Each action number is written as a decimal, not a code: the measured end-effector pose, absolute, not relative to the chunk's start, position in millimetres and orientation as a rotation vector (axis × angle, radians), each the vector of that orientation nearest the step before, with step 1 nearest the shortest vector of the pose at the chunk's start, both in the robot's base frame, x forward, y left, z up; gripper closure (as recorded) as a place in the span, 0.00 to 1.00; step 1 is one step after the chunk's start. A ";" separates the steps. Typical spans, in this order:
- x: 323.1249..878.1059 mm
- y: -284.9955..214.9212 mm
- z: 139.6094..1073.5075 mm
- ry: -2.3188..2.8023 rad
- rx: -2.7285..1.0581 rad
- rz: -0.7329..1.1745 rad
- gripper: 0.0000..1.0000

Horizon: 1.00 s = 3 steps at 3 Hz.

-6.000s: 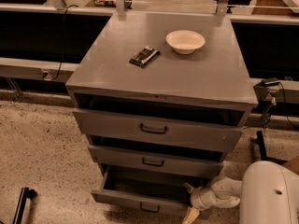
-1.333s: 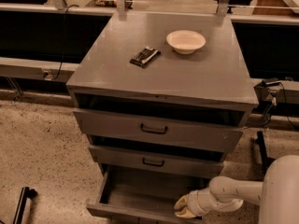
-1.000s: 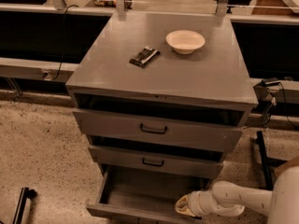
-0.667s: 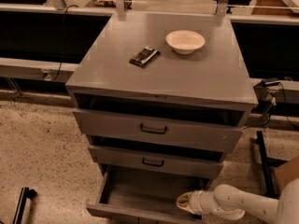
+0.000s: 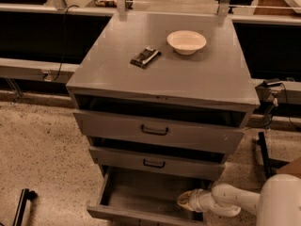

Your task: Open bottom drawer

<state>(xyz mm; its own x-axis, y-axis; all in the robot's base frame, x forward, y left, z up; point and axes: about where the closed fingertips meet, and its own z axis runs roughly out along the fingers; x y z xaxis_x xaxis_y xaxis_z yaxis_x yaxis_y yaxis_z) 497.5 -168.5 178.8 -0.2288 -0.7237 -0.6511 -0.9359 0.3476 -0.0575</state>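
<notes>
Cabinet (image 5: 160, 79) of grey metal is filling the middle of the frame, and its bottom drawer (image 5: 136, 192) is standing pulled out at the lower centre, its plain grey tray showing. The gripper (image 5: 187, 200) is sitting over the drawer's right end, on a white arm (image 5: 235, 199) reaching in from the lower right corner; it is clenched. A white bowl (image 5: 186, 41) and a dark packet (image 5: 145, 57) are resting apart on the cabinet top.

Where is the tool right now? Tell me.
The tool is low right in the camera view, over the right end of the open bottom drawer, below the middle drawer.
</notes>
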 end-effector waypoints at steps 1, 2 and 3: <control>488.8 -164.5 149.8 2.071 -1.468 0.535 1.00; 471.0 -170.5 140.3 2.052 -1.495 0.572 1.00; 439.0 -166.1 145.7 1.971 -1.666 0.632 1.00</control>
<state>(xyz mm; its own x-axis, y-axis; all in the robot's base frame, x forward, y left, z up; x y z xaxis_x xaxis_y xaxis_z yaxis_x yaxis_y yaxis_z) 439.0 -166.1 145.7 -0.1437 -0.7656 -0.6270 -0.9875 0.1524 0.0402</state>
